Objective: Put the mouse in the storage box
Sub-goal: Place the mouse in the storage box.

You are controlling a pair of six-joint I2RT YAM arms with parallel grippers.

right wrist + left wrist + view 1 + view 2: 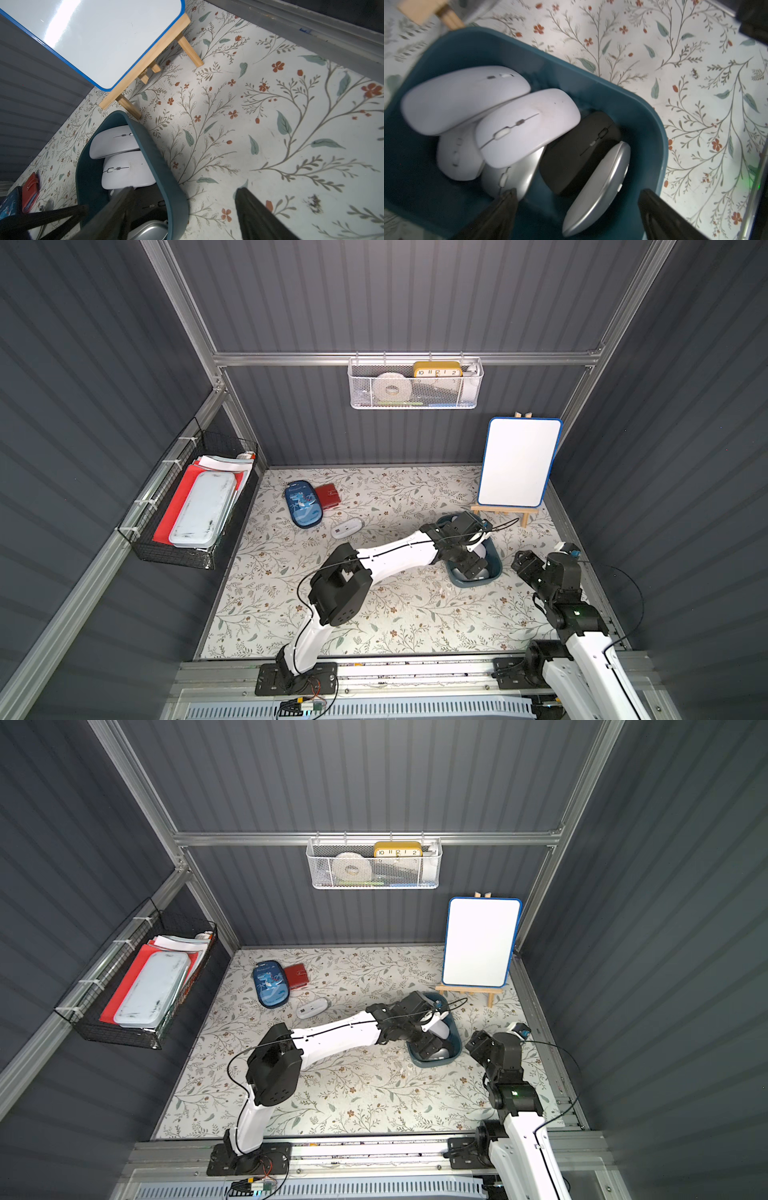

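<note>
Far left on the table, beside the pencil case [303, 504], a white mouse [347, 528] lies in the open, well apart from the box [643, 116].

Moving right, your left end effector [578, 194] hangs over the box with its fingers spread wide, gripping nothing. A silver mouse [600, 187] lies tilted on its edge inside the box, in the gap below those fingers, with other mice [527, 126] heaped beside it. That wrist view is smeared, so I can't say whether the silver mouse brushes a finger.

Further right, your right end effector [185, 189] is released too and empty, close beside the box's outer wall.

I read this as the drop being done. Next, lift the left arm straight up, clear of the rim. Then cross to the white mouse and close on its long sides.
</note>
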